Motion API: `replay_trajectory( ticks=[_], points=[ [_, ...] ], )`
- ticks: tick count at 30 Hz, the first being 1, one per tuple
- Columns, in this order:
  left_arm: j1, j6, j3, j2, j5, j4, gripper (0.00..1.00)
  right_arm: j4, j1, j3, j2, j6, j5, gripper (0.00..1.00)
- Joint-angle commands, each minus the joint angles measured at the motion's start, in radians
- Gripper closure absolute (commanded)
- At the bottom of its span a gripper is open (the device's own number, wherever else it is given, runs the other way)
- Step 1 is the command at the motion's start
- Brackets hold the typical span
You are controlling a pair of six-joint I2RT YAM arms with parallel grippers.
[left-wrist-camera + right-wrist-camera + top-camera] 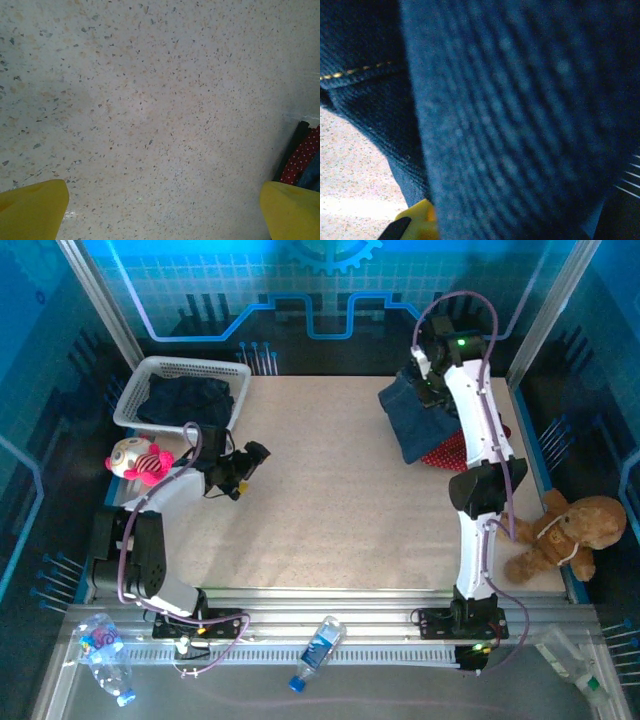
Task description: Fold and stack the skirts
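**Folding stage, denim on the pile.** The right pincer (428, 372) is closed on the far edge of the denim skirt (412, 418), whose cloth hangs against the wrist camera. The skirt lies at the far right of the bench (320, 510), partly over the red skirt (446, 454). The left pincer (248, 456) is held fully open and empty above bare bench, near the white basket (150, 370), in which a dark garment (190, 400) lies. The step is judged to be squaring the denim; next, the held edge would need laying flat and releasing
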State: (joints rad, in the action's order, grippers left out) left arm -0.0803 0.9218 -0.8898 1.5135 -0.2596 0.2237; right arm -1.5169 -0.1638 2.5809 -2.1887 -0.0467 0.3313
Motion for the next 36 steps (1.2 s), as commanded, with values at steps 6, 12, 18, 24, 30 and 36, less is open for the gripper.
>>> replay_trajectory(
  ticks=[6,12,18,24,30,36],
  points=[
    [0.007,0.026,-0.016,0.022,-0.031,-0.003,0.01,0.13,0.245,-0.149,0.027,-0.106,-0.213,1.0],
    [0.006,0.02,-0.016,0.026,-0.022,0.016,0.01,0.333,0.403,-0.342,-0.091,-0.088,-0.341,1.0],
    [0.007,0.011,-0.025,0.027,-0.014,0.034,0.01,0.424,0.407,-0.348,-0.178,-0.166,-0.322,0.83],
    [0.007,0.008,-0.016,0.022,-0.003,0.034,0.01,0.509,0.406,-0.413,-0.079,-0.215,-0.338,0.86],
    [0.007,0.009,-0.015,0.037,-0.012,0.019,0.01,0.5,0.401,-0.439,-0.048,-0.265,-0.379,0.88],
    [0.007,0.004,-0.02,0.037,-0.016,0.019,0.01,0.629,0.397,-0.484,-0.003,-0.168,-0.164,0.44]
  ],
)
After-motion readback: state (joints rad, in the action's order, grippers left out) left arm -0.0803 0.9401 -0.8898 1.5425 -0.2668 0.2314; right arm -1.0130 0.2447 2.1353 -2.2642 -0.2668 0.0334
